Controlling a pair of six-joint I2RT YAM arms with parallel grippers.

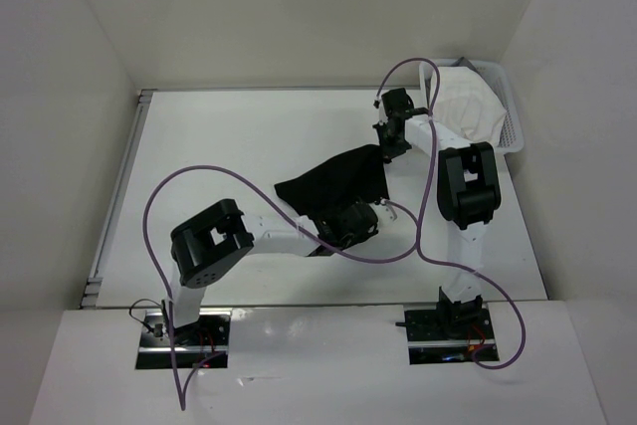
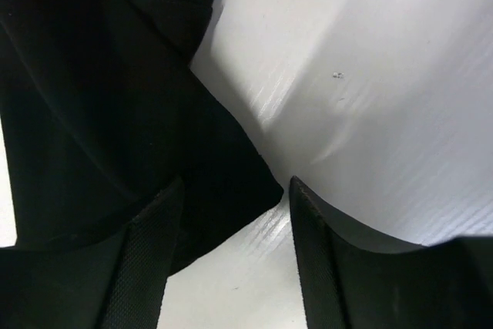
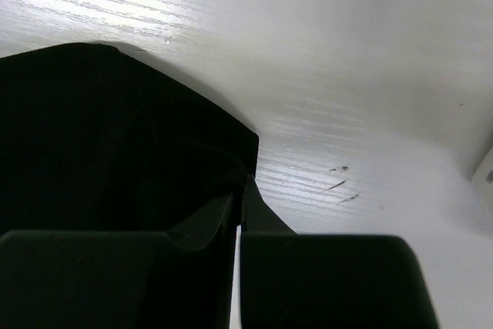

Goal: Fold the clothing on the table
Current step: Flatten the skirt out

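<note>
The black clothing (image 1: 333,181) lies bunched on the white table (image 1: 219,146), right of the middle. My right gripper (image 1: 391,149) is at its far right corner. In the right wrist view that gripper (image 3: 239,190) is shut on the edge of the clothing (image 3: 100,129), which casts a shadow on the table there. My left gripper (image 1: 381,209) is at the near right end of the garment. In the left wrist view it (image 2: 236,186) stands open, low over the table. A corner of the clothing (image 2: 100,113) reaches in between its fingers (image 2: 150,252).
A white mesh basket (image 1: 510,116) holding a white cloth (image 1: 463,106) stands at the table's far right corner, just behind the right arm. White walls close in the left, back and right sides. Purple cables loop over both arms.
</note>
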